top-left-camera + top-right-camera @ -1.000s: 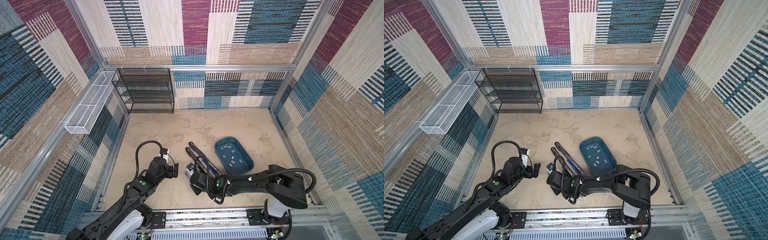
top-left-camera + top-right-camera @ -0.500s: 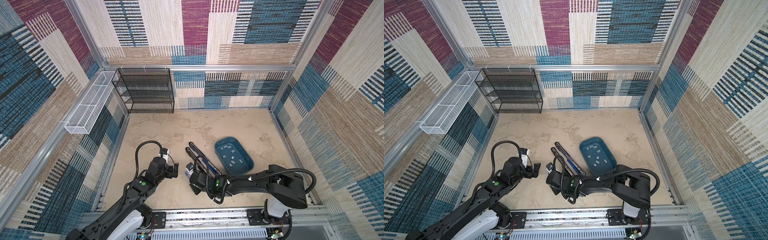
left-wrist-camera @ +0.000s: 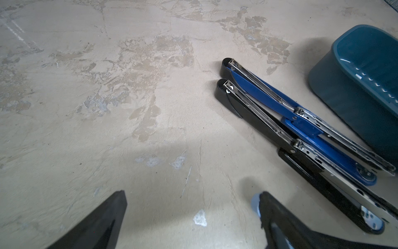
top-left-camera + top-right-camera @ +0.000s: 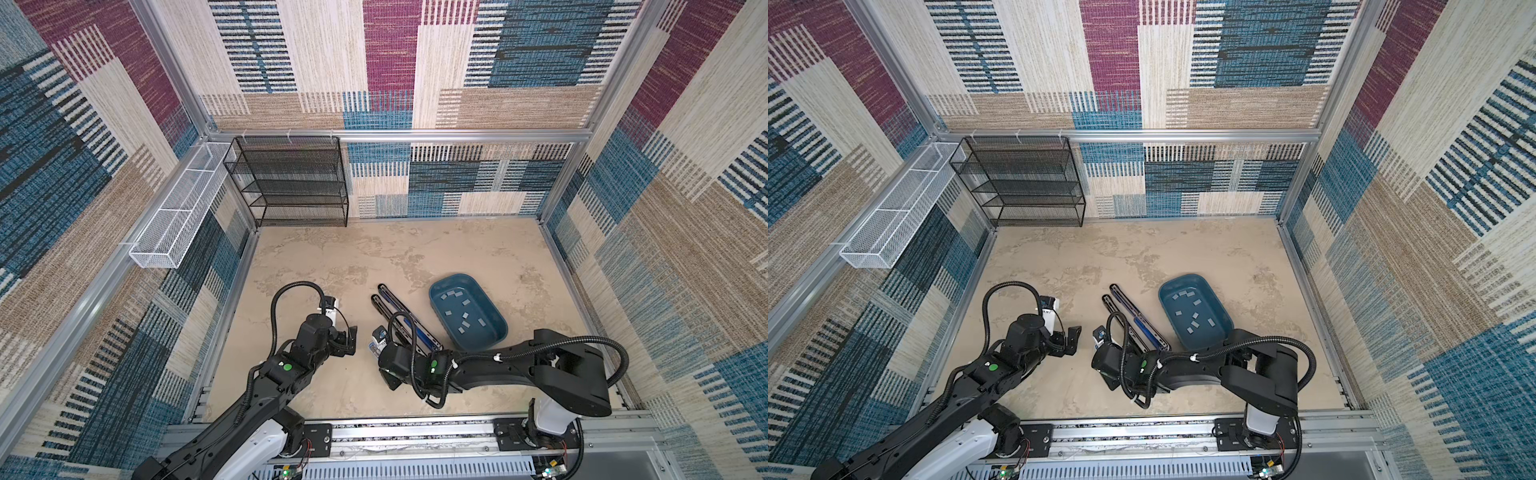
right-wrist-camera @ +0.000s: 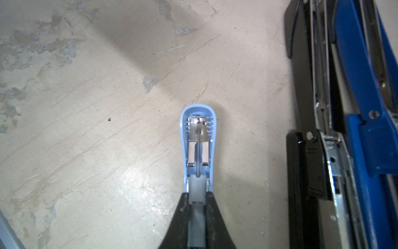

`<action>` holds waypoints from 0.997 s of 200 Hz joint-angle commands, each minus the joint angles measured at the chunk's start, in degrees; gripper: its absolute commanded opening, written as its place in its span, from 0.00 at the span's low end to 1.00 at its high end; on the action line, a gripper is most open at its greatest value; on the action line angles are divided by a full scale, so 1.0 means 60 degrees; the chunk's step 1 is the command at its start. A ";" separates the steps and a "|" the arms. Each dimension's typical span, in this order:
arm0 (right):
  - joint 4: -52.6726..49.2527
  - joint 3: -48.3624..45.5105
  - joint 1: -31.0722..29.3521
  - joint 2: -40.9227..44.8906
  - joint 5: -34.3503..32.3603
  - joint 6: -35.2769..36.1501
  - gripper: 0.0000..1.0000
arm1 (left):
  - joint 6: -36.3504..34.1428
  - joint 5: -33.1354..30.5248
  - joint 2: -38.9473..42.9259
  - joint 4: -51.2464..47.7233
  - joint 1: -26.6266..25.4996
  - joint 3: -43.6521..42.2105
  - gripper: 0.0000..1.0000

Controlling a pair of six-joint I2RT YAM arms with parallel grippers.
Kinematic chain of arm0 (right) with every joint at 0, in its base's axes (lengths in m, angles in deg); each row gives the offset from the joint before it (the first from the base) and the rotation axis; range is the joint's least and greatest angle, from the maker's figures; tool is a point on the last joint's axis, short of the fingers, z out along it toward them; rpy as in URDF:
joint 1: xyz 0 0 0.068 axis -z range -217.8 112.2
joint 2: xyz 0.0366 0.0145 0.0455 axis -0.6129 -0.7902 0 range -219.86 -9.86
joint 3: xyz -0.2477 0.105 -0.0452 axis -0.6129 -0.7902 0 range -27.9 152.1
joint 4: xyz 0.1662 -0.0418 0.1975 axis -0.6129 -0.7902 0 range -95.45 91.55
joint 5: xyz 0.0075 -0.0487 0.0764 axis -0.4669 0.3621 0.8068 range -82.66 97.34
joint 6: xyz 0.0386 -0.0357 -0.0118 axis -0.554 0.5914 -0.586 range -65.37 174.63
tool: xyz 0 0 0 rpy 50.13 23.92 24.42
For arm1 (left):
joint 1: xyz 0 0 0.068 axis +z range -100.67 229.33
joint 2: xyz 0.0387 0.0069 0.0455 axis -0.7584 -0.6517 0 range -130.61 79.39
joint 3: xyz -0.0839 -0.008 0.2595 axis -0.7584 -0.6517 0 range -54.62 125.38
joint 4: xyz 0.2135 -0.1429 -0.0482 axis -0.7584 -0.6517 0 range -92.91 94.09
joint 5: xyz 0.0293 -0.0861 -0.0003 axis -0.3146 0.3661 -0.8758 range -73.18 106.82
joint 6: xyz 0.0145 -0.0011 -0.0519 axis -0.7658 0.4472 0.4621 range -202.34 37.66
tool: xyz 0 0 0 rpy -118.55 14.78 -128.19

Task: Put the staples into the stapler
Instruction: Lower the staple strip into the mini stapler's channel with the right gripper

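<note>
A small light-blue stapler [image 5: 198, 138] lies swung open, its spring and metal plate showing, and my right gripper [image 5: 196, 195] is shut on its grey rear part just above the table. In both top views the right arm [image 4: 478, 365] covers most of it. The staples [image 4: 465, 316] are several small grey strips lying loose in a dark blue tray [image 4: 436, 291], also in a top view as staples [image 4: 1192, 316] and tray [image 4: 1167, 291]. My left gripper [image 3: 191, 200] is open over bare table, left of the right gripper, with the stapler's tip just beyond one finger [image 3: 271, 209].
Two long staplers, one black [image 3: 258, 116] and one blue [image 3: 269, 94], lie opened flat side by side between the grippers and the tray [image 3: 344, 86]. A black wire shelf [image 4: 291, 183] stands at the back left. A white wire basket [image 4: 174, 224] hangs on the left wall.
</note>
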 commanded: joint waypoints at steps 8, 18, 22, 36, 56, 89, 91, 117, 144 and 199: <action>-0.0052 0.0055 -0.0009 0.0066 -0.0187 -0.0194 0.05 | 0.0141 -0.0001 -0.0001 0.0233 0.0001 0.0025 1.00; -0.0061 0.0049 -0.0006 0.0074 -0.0189 -0.0200 0.05 | 0.0147 -0.0005 -0.0012 0.0232 0.0005 0.0032 0.99; -0.0059 0.0049 -0.0001 0.0071 -0.0188 -0.0206 0.05 | 0.0153 0.0002 -0.0013 0.0225 0.0000 0.0041 0.99; -0.0097 0.0063 -0.0003 0.0023 -0.0220 -0.0224 0.05 | 0.0163 -0.0008 -0.0013 0.0230 0.0010 0.0030 1.00; -0.0181 0.0061 -0.0007 -0.0047 -0.0347 -0.0276 0.05 | 0.0159 0.0004 -0.0013 0.0232 0.0005 0.0037 1.00; -0.0280 0.0078 0.0005 -0.0091 -0.0515 -0.0321 0.05 | 0.0155 0.0000 -0.0027 0.0228 0.0010 0.0038 0.99; -0.0288 0.0080 0.0006 -0.0093 -0.0512 -0.0320 0.05 | 0.0166 -0.0004 -0.0027 0.0232 0.0008 0.0038 0.99; -0.0324 0.0080 -0.0004 -0.0081 -0.0597 -0.0364 0.05 | 0.0166 -0.0003 -0.0046 0.0231 0.0012 0.0038 1.00; -0.0324 0.0074 -0.0013 -0.0025 -0.0639 -0.0381 0.05 | 0.0156 0.0003 -0.0049 0.0242 0.0010 0.0041 0.99; -0.0617 0.0098 0.0001 -0.0026 -0.0503 -0.0790 0.05 | 0.0155 -0.0008 -0.0057 0.0248 0.0002 0.0038 0.99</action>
